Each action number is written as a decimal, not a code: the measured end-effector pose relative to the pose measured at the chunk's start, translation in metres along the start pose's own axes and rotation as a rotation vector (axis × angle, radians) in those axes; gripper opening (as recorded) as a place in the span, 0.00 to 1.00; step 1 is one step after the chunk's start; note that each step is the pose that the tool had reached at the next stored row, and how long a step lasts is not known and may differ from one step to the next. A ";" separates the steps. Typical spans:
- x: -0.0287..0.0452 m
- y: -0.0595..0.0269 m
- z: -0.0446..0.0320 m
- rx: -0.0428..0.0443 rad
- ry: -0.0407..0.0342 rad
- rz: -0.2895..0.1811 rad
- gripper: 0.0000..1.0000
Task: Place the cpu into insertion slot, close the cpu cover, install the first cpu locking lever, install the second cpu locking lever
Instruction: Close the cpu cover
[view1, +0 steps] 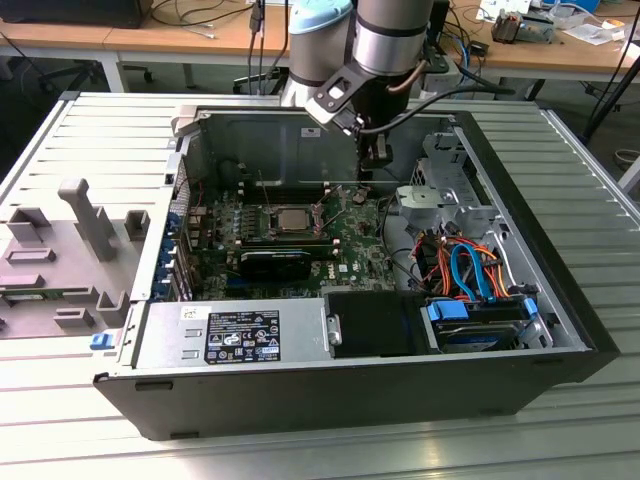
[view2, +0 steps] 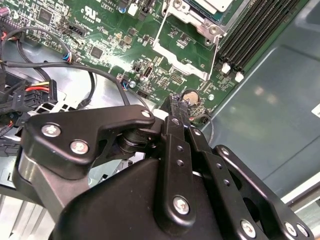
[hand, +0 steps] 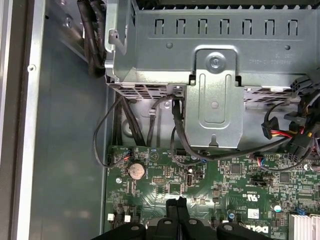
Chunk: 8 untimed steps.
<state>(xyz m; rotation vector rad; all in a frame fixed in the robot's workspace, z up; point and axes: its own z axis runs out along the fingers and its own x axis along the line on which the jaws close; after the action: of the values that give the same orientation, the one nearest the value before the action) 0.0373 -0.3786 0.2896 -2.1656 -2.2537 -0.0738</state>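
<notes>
The hand (view1: 368, 170) hangs low over the motherboard (view1: 345, 252) with its fingers (hand: 172, 212) pressed together and gripping nothing. The tips are near the coin battery (hand: 136, 170) by the board's edge. The cpu (view1: 291, 216) lies in the slot (view1: 268, 226) mid-board, apart from the hand.

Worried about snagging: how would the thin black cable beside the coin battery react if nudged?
The thin black cable hangs in a loose loop, so it probably bends aside easily. Its end seems to meet the motherboard, so a harder push might tug there.
</notes>
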 end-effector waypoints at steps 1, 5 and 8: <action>0.0000 0.0000 0.0001 0.0000 0.0000 0.000 0.11; -0.0001 0.0004 0.0009 0.0000 0.0000 0.000 0.11; -0.0001 0.0006 0.0014 0.0000 0.0000 0.000 0.11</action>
<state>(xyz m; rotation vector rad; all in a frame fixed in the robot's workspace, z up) 0.0379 -0.3786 0.2882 -2.1656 -2.2537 -0.0738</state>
